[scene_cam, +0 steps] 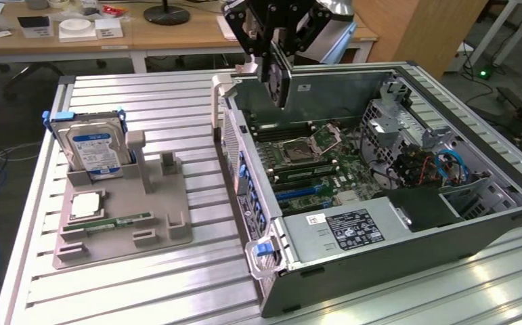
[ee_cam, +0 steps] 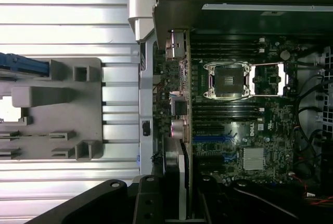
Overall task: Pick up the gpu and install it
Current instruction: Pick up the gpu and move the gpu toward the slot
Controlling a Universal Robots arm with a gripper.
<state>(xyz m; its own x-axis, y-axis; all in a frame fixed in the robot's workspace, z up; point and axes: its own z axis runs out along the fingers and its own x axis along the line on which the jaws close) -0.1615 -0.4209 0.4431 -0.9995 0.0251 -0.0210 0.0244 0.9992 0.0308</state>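
Hanging over the open case (scene_cam: 423,252), claw (scene_cam: 273,46) clamped on gpu (scene_cam: 279,84) (edge-on in wrist view)

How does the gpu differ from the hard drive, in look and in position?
The gpu is dark and thin; the hard drive is silver, blue-labelled and thicker. The gpu hangs in the end effector over the open computer case; the hard drive stands in the grey holder. Both are upright.

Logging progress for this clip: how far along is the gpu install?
Done: the gpu is picked up, clear of the stand. In hand: the gripper holds it upright over the open case. Left: it hangs above the motherboard, not yet seated in a slot.
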